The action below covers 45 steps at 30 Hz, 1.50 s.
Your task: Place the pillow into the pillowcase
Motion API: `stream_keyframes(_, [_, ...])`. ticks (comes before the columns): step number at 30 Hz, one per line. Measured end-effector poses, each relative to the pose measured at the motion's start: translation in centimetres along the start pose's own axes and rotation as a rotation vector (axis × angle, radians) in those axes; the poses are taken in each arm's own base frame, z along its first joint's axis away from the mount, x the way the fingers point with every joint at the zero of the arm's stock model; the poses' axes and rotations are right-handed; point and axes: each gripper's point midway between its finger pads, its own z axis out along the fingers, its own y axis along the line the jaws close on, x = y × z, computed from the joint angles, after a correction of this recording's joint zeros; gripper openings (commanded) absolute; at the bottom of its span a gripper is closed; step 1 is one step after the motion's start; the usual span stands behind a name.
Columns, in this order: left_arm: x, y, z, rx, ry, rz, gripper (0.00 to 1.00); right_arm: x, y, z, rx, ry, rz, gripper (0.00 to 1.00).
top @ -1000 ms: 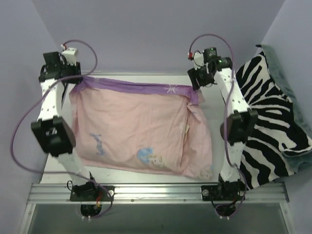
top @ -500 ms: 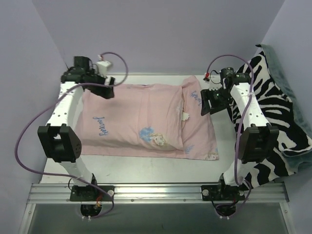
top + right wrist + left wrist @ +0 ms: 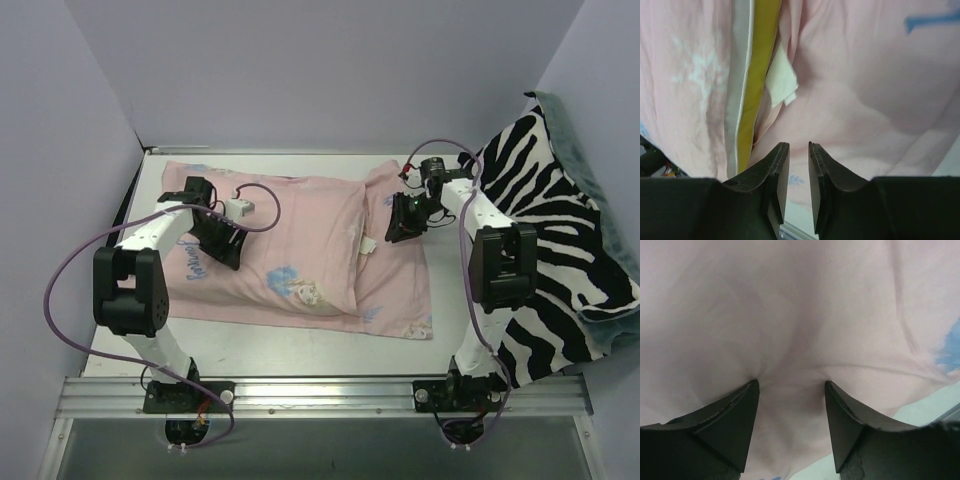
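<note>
The pillowcase (image 3: 300,225) is pale pink with a purple band, faint blue lettering and a small blue-and-blonde cartoon figure. Between the black jaws of the left gripper (image 3: 791,383) the cloth is plain pink, and a blue patch sits far to their right. Above and left of the black jaws of the right gripper (image 3: 798,145), the robot's cable shows as a mustard-yellow band edged in white. A white tag (image 3: 782,82) lies just above the jaws. The blanket (image 3: 560,250) is zebra-striped black and white, with a grey-green edge. The walls (image 3: 330,70) are lavender.

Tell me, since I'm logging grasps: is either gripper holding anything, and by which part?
Left gripper is open, pressing on the pillowcase, gripping nothing. Right gripper is nearly closed near the case's open end; a pinch cannot be told.
</note>
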Motion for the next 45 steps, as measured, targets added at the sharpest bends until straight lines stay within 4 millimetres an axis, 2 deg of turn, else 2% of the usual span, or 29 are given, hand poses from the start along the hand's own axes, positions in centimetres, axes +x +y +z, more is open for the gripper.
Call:
stream_keyframes(4, [0.7, 1.6, -1.6, -0.049, -0.002, 0.008, 0.70, -2.7, 1.1, 2.4, 0.024, -0.047, 0.007, 0.27])
stream_keyframes(8, [0.2, 1.4, -2.3, -0.060, 0.002, 0.027, 0.73, -4.9, 2.3, 6.0, 0.042, -0.058, -0.017, 0.34])
stream_keyframes(13, [-0.9, 1.1, -2.8, -0.074, -0.013, 0.054, 0.75, -5.4, 2.8, 9.7, 0.068, -0.020, -0.021, 0.37])
stream_keyframes(14, [-1.1, 1.2, -2.9, -0.078, -0.016, 0.057, 0.75, -5.4, 2.7, 10.0, 0.072, -0.014, -0.018, 0.36])
stream_keyframes(15, [-1.2, 1.3, -3.0, -0.084, -0.017, 0.058, 0.75, -5.2, 2.6, 10.3, 0.077, -0.005, -0.011, 0.29])
stream_keyframes(17, [-1.1, 1.4, -3.1, -0.091, -0.014, 0.057, 0.75, -5.2, 2.5, 10.3, 0.084, -0.004, -0.006, 0.19])
stream_keyframes(18, [-1.1, 1.5, -3.1, -0.095, -0.012, 0.056, 0.75, -5.2, 2.4, 10.3, 0.088, -0.005, -0.004, 0.10])
stream_keyframes(21, [-1.0, 1.7, -3.1, -0.108, -0.004, 0.051, 0.75, -5.1, 1.7, 10.1, 0.098, -0.004, 0.010, 0.00])
stream_keyframes(23, [-0.8, 1.9, -2.9, -0.112, 0.004, 0.046, 0.75, -4.8, 1.0, 9.8, 0.102, 0.006, 0.032, 0.00])
stream_keyframes(26, [-0.5, 2.3, -2.2, -0.109, 0.022, 0.027, 0.74, -4.8, -0.7, 7.3, 0.091, 0.001, 0.092, 0.00])
stream_keyframes(29, [-0.4, 2.5, -1.6, -0.104, 0.031, 0.009, 0.74, -5.9, -0.7, 3.0, 0.024, -0.060, 0.121, 0.00])
stream_keyframes(31, [-0.7, 2.4, -1.4, -0.097, 0.022, 0.001, 0.74, -6.8, 0.7, -0.5, -0.058, -0.129, 0.109, 0.00])
stream_keyframes(32, [-0.8, 2.3, -1.3, -0.091, 0.016, -0.002, 0.74, -7.0, 2.2, -2.1, -0.112, -0.156, 0.090, 0.00])
stream_keyframes(34, [-1.0, 2.1, -1.2, -0.081, 0.009, -0.011, 0.74, -6.8, 6.0, -4.5, -0.222, -0.186, 0.022, 0.00])
stream_keyframes(36, [-1.3, 1.7, -1.1, -0.066, 0.002, -0.020, 0.73, -5.5, 10.9, -5.3, -0.338, -0.162, -0.070, 0.00])
stream_keyframes(38, [-1.5, 1.4, -1.0, -0.059, -0.001, -0.024, 0.73, -3.7, 14.7, -4.7, -0.413, -0.107, -0.144, 0.00])
stream_keyframes(39, [-1.7, 1.1, -0.9, -0.053, -0.002, -0.024, 0.73, -2.3, 16.8, -3.7, -0.446, -0.059, -0.182, 0.00])
stream_keyframes(41, [-1.9, 0.5, -0.8, -0.041, -0.004, -0.014, 0.73, -0.8, 19.4, -2.1, -0.482, 0.008, -0.230, 0.00])
stream_keyframes(43, [-2.1, -0.1, -0.6, -0.031, -0.002, -0.001, 0.71, -0.2, 20.6, -0.6, -0.498, 0.054, -0.247, 0.00])
stream_keyframes(45, [-2.4, -0.6, -0.6, -0.018, -0.010, 0.009, 0.73, -0.2, 20.0, 0.4, -0.489, 0.074, -0.227, 0.00])
